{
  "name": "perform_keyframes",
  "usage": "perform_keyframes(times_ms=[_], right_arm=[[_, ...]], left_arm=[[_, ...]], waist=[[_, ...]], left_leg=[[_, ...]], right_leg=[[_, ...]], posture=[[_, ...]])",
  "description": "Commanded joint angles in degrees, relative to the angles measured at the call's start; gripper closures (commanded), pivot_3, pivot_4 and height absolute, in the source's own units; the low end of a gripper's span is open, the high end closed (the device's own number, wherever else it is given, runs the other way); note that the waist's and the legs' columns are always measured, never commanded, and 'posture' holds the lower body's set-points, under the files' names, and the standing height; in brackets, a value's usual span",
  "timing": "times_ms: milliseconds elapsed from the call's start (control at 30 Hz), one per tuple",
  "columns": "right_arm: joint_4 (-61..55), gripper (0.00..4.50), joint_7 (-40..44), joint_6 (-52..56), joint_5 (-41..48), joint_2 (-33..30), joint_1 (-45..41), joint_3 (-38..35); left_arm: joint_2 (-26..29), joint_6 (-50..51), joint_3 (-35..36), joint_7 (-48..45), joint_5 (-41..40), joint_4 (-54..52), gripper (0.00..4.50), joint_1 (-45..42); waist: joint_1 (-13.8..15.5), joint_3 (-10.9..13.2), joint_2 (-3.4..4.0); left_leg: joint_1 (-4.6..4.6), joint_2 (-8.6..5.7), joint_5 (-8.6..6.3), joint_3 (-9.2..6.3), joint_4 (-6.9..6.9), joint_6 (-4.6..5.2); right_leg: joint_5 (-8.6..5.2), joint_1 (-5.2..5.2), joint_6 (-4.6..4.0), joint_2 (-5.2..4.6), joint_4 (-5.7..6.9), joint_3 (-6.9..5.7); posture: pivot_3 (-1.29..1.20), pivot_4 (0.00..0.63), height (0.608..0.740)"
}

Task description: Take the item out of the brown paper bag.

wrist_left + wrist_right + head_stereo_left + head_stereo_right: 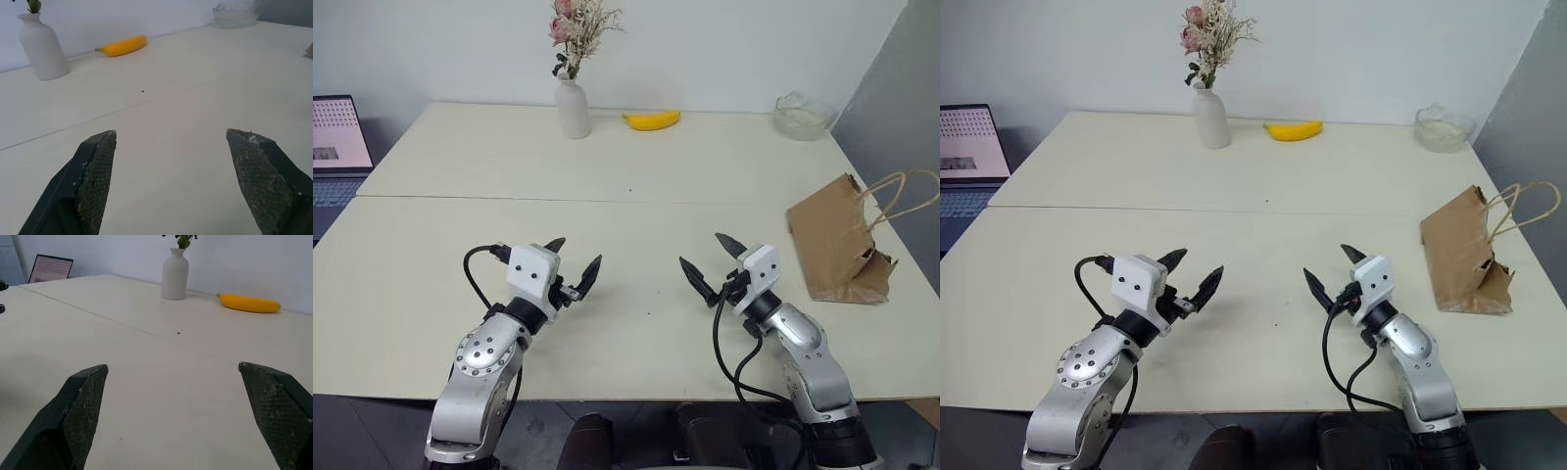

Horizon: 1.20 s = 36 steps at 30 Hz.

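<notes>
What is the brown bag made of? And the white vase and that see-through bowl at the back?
The brown paper bag looks like matte kraft paper: it is creased and rumpled, with twisted-paper loop handles. The vase looks like ceramic with a smooth, dull white finish, though painted glass is possible. The bowl seems to be clear glass, since you can see through it; clear plastic cannot be ruled out.
</notes>
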Motion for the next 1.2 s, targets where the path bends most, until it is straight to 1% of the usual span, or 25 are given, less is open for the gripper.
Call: perform_keyframes(times_ms=[33,167,300,467,600,700,767,833,933,1100,1200], right_arm=[[-0.63,0.00,0.01,-1.89,-0.11,-0.37,-0.78,-1.04],[-1.23,0.00,0.20,-1.12,-0.07,-0.69,-0.42,-0.64],[-1.96,0.00,1.46,-0.67,-1.23,-2.72,0.51,0.41],[-3.77,0.00,0.69,0.25,-1.04,-3.14,1.39,-0.40],[-8.71,0.00,-1.09,2.38,0.59,-3.20,2.55,-3.21],[-14.20,0.00,-3.22,4.75,1.46,-3.83,5.23,-6.86],[-19.80,0.00,-5.58,7.09,2.25,-4.08,9.11,-11.39],[-26.98,0.00,-9.21,11.42,3.82,-3.49,13.61,-17.55],[-34.00,0.00,-13.57,17.02,5.97,-2.72,16.94,-24.22],[-38.85,0.00,-18.01,25.92,10.70,-2.81,18.14,-32.00],[-38.40,0.00,-22.77,33.37,12.50,-2.74,14.30,-34.35]], left_arm=[[-0.42,-2.14,0.09,0.03,-0.11,-0.73,0.74,-0.26],[-0.48,-2.62,-0.82,0.57,1.10,0.03,0.74,-0.55],[0.61,-3.11,-1.28,-0.53,1.78,1.12,0.74,-1.26],[1.28,-1.35,-1.92,-2.93,0.02,0.61,0.74,-2.63],[2.21,-1.63,-2.96,-6.81,-1.90,1.99,0.74,-7.54],[2.24,-1.46,-3.69,-10.39,-4.42,4.86,0.74,-13.62],[2.06,-0.39,-4.99,-14.19,-7.23,6.88,0.74,-19.06],[3.02,1.30,-7.05,-20.11,-10.32,9.23,0.74,-24.72],[4.66,2.46,-9.04,-26.45,-12.73,11.24,0.74,-29.15],[6.22,3.43,-11.35,-32.45,-14.76,12.72,0.74,-32.16],[5.90,4.00,-12.00,-34.62,-15.79,13.52,0.74,-33.61]], waist=[[0.00,0.00,0.00],[0.01,0.00,0.00],[0.01,0.00,0.00],[0.04,0.00,0.00],[0.08,0.02,0.02],[0.32,0.01,0.02],[0.53,0.02,0.11],[1.61,0.05,0.16],[1.47,0.02,0.22],[0.37,0.00,0.26],[0.21,0.01,0.27]], left_leg=[[0.00,0.00,0.00,0.00,0.00,0.00],[0.00,-0.01,0.00,0.01,0.00,0.00],[0.00,-0.01,0.00,0.01,0.00,0.00],[-0.01,0.00,0.00,-0.01,0.00,0.00],[-0.02,-0.02,0.00,0.00,0.00,0.00],[-0.05,-0.05,0.00,-0.03,0.02,0.00],[-0.04,-0.05,0.00,-0.01,0.00,-0.01],[-0.32,-0.06,0.01,-0.15,0.05,-0.02],[-0.36,-0.11,0.01,-0.12,0.04,-0.03],[-0.17,-0.06,0.00,-0.01,0.02,-0.04],[-0.10,-0.04,0.01,-0.08,0.04,-0.04]], right_leg=[[0.00,0.00,0.00,0.00,0.00,0.00],[0.00,0.00,0.00,0.00,0.00,0.01],[0.00,0.00,0.00,0.00,-0.01,0.00],[0.00,0.00,0.00,0.00,0.00,-0.01],[0.00,0.00,0.00,0.00,0.00,0.00],[0.01,0.00,0.01,0.00,0.00,-0.05],[0.01,0.03,0.02,0.01,-0.07,-0.02],[-0.02,-0.11,0.06,0.04,-0.07,-0.18],[-0.03,-0.11,0.09,0.04,-0.09,-0.13],[-0.03,-0.05,0.10,0.03,-0.03,-0.02],[-0.04,-0.03,0.08,0.06,0.04,-0.07]], posture=[[0.00,0.150,0.740],[0.00,0.150,0.740],[0.00,0.150,0.740],[0.00,0.150,0.740],[0.00,0.150,0.740],[0.00,0.150,0.740],[0.00,0.150,0.740],[0.00,0.150,0.740],[0.00,0.150,0.740],[0.00,0.150,0.740],[0.00,0.150,0.740]])
